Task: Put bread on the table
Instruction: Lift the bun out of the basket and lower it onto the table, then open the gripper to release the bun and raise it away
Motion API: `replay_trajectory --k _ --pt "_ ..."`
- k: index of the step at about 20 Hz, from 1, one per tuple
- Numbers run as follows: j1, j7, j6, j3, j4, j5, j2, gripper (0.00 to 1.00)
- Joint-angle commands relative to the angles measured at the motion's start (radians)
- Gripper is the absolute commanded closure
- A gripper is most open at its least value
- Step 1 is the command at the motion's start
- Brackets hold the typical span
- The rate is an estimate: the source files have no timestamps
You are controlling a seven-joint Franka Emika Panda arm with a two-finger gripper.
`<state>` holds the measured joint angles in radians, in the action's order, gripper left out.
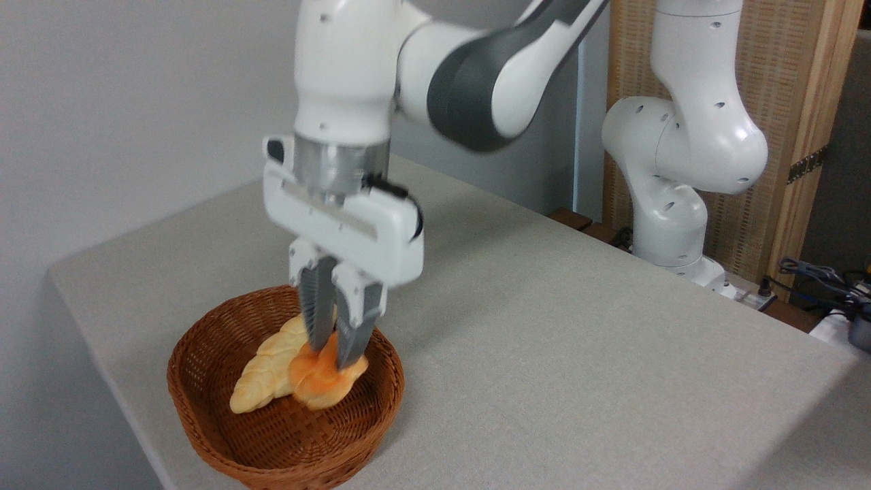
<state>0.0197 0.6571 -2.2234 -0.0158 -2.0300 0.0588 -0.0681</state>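
Observation:
The bread (325,382), a small orange-golden knotted bun, lies inside the brown wicker basket (204,415) at the front left of the table (544,327). My gripper (331,350) reaches straight down into the basket, and its two fingers are closed on the top of the bun. The bun's upper middle is hidden behind the fingers. I cannot tell whether the bun still rests on the basket floor. It leans against a longer pale-yellow braided loaf (269,367) beside it on the left.
The arm's white base (670,224) stands at the table's far right edge. Cables and a plug strip (816,279) lie beyond that edge. A grey wall runs behind the table, and a wooden panel (796,102) stands at the right.

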Motion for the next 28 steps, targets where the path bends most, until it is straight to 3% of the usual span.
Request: replay_trajectory --k 1,3,7,11,12,13,23,26,28 --pt "0.011 0.077 0.201 -0.013 -0.024 0.003 -0.119 0.64" --pt "0.009 0.151 0.264 -0.013 -0.073 0.003 -0.177 0.64" --pt "0.014 0.255 0.258 -0.021 -0.223 0.003 -0.268 0.58" --pt "0.046 0.294 0.254 -0.016 -0.295 0.001 -0.276 0.26" --pt "0.048 0.294 0.254 -0.016 -0.303 0.001 -0.274 0.10" --pt "0.049 0.294 0.254 -0.016 -0.306 -0.001 -0.271 0.00" --pt "0.055 0.292 0.254 -0.012 -0.293 -0.008 -0.257 0.00" --pt "0.048 0.270 0.281 -0.012 -0.175 -0.008 -0.246 0.00" --pt "0.048 0.198 0.367 -0.012 -0.040 -0.008 -0.185 0.00"
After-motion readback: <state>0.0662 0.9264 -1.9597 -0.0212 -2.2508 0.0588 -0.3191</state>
